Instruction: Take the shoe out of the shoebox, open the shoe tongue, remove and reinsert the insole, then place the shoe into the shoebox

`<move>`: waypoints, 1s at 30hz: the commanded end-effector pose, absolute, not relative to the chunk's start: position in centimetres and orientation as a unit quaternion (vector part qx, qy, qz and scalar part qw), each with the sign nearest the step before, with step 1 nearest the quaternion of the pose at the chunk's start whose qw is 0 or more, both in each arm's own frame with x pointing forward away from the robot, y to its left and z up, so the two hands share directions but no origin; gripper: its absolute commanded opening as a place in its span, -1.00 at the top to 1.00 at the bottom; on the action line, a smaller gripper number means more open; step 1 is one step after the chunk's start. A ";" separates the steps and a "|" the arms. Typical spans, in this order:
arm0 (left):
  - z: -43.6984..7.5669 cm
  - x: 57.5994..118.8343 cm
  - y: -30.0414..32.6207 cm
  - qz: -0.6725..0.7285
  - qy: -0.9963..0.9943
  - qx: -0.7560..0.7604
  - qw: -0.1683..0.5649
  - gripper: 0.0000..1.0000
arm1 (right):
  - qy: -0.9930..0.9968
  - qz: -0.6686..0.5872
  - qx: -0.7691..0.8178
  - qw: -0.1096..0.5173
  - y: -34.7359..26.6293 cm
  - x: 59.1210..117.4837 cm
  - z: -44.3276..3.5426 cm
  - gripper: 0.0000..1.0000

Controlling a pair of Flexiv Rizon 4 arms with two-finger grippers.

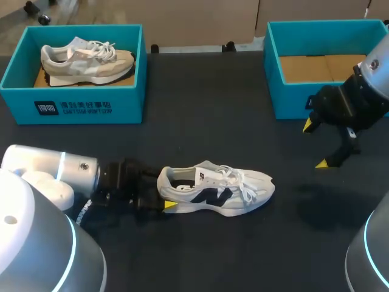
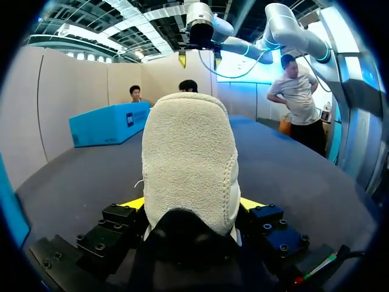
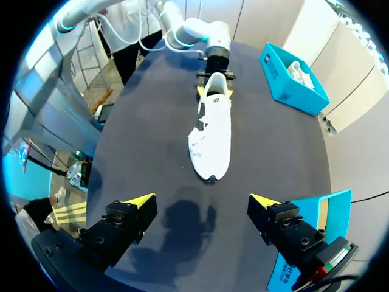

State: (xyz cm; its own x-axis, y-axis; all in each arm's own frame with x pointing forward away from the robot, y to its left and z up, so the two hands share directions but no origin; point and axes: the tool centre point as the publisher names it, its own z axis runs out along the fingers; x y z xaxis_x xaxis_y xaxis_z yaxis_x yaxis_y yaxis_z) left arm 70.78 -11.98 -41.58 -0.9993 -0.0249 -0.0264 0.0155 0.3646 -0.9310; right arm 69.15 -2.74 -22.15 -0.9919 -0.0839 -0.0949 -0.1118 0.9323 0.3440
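Near the table's [image 1: 200, 121] middle the white shoe [image 1: 216, 190] is being clamped at its heel by the left gripper [image 1: 165, 196]. The tongue [image 1: 211, 173] is best being approached squarely by the right gripper [image 1: 315, 145], gaping and empty.

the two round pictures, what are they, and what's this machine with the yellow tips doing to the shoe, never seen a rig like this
This is a robot with two arms at a dark table. The plain picture looks down from a camera above and behind the robot. Each round picture comes from a camera on one arm's wrist, looking out along that arm's fingers.

On the table lies a white lace-up sneaker. There are also two boxes. The open teal box on the left holds a beige sneaker. The open teal box on the right shows only its cardboard floor.

The left gripper clasps the white sneaker's heel between its yellow-tipped fingers, and that heel fills the left wrist view. The right gripper hangs open beside the right box, holding nothing.
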 end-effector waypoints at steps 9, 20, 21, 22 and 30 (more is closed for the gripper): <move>-41.6 70.9 -12.1 -0.563 0.826 -0.003 0.017 1.00 | 0.971 0.165 0.147 0.094 2.6 68.5 -21.9 -1.00; -41.6 70.9 -12.1 -0.563 0.826 -0.003 0.017 1.00 | 0.907 0.143 0.372 0.135 9.3 67.7 -19.7 -1.00; -41.6 70.9 -12.1 -0.563 0.826 -0.003 0.017 1.00 | 0.901 0.141 0.389 0.134 9.7 67.7 -19.6 -1.00; -41.6 70.9 -12.1 -0.563 0.826 -0.003 0.017 1.00 | 0.896 0.137 0.401 0.133 10.2 67.7 -19.6 -1.00; -41.6 70.9 -12.1 -0.563 0.826 -0.003 0.017 1.00 | 0.826 0.094 0.545 0.113 14.0 67.7 -19.7 -1.00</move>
